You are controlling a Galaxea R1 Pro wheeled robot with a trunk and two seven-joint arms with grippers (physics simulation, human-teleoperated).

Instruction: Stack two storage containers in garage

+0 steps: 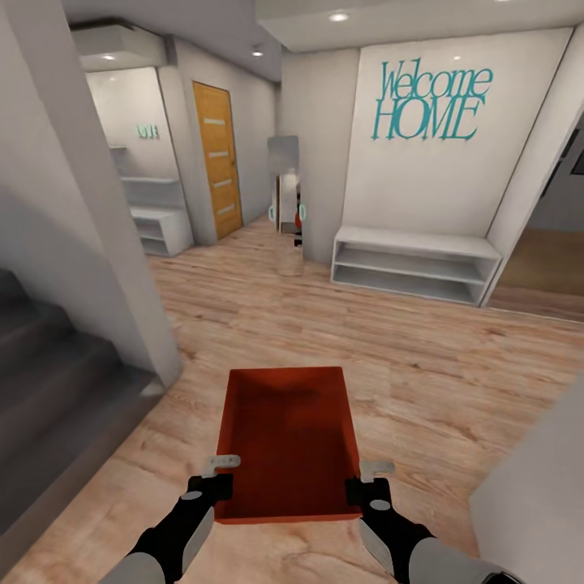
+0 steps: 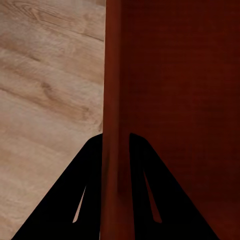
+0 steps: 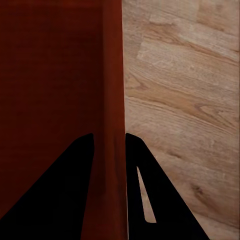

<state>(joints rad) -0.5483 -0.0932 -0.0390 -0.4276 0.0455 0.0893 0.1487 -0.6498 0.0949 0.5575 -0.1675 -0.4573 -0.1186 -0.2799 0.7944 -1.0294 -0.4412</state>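
Note:
One orange-red storage container [image 1: 288, 442], lidless and empty, hangs in front of me above the light wood-plank floor, held level between both arms. My left gripper [image 1: 216, 489] is shut on the bin's left wall near its close corner, and the left wrist view has that wall [image 2: 114, 100] running between the two dark fingers [image 2: 85, 185]. Across the bin, my right gripper [image 1: 364, 491] is shut on the right wall [image 3: 113, 90], which passes between its fingers [image 3: 142, 190].
I am in a hallway. A dark staircase [image 1: 49, 397] and a pale wall corner [image 1: 122, 268] stand at the left. Ahead are a white low bench shelf [image 1: 414, 264] under a "Welcome HOME" sign, a standing mirror [image 1: 285, 203] and a wooden door [image 1: 217, 158]. A pale surface [image 1: 535, 495] intrudes at the lower right.

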